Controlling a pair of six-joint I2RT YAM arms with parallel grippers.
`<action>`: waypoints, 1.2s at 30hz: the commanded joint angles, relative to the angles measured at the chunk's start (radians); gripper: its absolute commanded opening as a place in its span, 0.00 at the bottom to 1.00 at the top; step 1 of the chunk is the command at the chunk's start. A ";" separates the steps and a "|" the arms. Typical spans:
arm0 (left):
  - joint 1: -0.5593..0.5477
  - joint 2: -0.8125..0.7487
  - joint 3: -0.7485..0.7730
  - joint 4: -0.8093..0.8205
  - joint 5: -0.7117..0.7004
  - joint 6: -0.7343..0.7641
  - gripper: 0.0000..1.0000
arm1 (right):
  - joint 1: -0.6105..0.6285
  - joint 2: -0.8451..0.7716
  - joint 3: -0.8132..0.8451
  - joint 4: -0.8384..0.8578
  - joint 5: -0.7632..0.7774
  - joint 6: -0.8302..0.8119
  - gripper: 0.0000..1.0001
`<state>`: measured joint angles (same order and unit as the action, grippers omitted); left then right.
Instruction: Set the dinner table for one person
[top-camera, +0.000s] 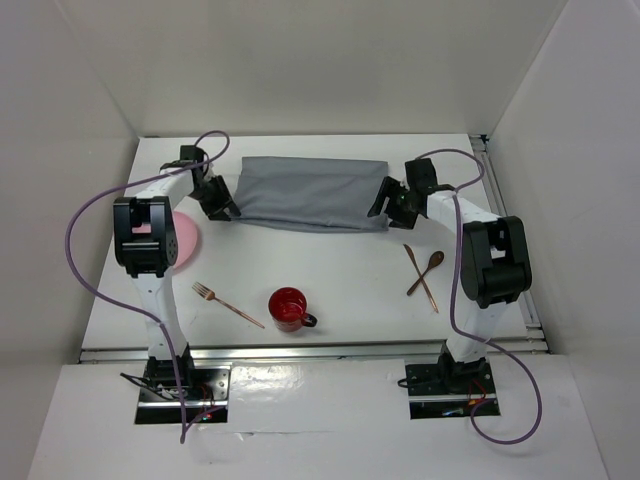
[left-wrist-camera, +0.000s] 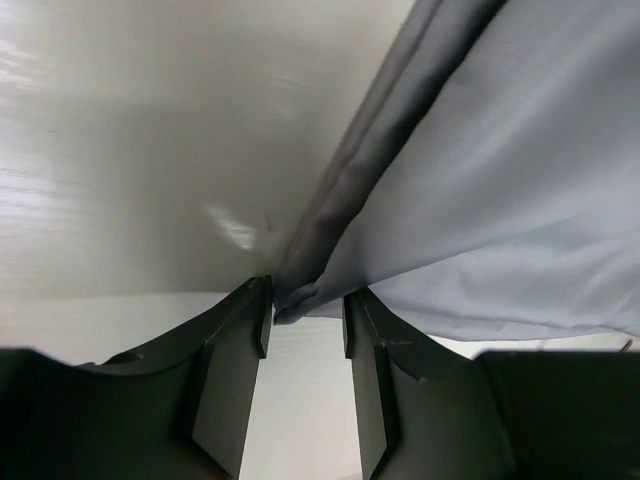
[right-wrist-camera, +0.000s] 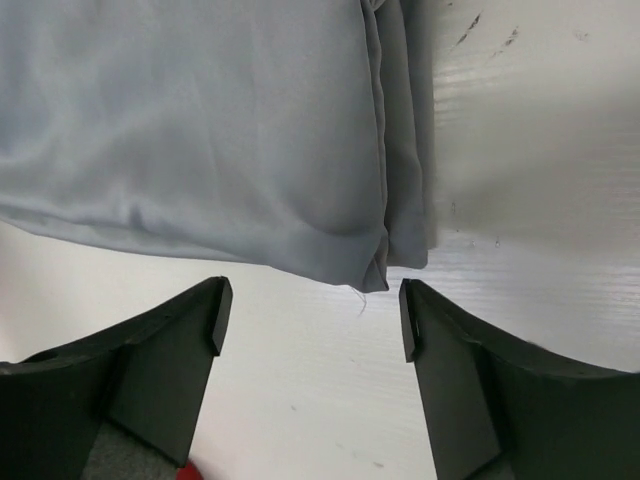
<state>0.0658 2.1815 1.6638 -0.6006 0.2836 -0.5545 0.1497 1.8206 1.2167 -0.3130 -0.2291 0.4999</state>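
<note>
The white dinner table (top-camera: 345, 268) carries a grey cloth (top-camera: 305, 192) lying folded at the back middle. My left gripper (top-camera: 222, 210) is at the cloth's near left corner. In the left wrist view the gripper (left-wrist-camera: 307, 305) is partly open, with the cloth's corner (left-wrist-camera: 292, 298) between its tips and touching the left one. My right gripper (top-camera: 385, 212) is at the near right corner. In the right wrist view it (right-wrist-camera: 315, 305) is wide open and empty, and the cloth's corner (right-wrist-camera: 375, 265) lies just beyond its tips.
A pink plate (top-camera: 186, 240) lies at the left, partly under my left arm. A copper fork (top-camera: 228, 303) and a red mug (top-camera: 288, 308) lie near the front. A spoon (top-camera: 428, 268) and a knife (top-camera: 421, 278) lie crossed at the right.
</note>
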 joint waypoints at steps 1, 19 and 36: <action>-0.018 0.055 -0.003 0.012 -0.032 -0.015 0.52 | -0.006 -0.021 -0.011 -0.026 0.030 0.008 0.81; -0.027 0.084 0.027 0.001 -0.054 -0.015 0.00 | -0.006 0.094 0.009 -0.054 0.088 0.074 0.84; -0.027 0.084 0.047 -0.017 -0.044 0.013 0.00 | -0.015 0.151 0.027 0.045 0.106 0.062 0.02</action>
<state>0.0429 2.2196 1.7039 -0.5880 0.2783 -0.5766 0.1394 1.9491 1.2282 -0.2760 -0.1600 0.5732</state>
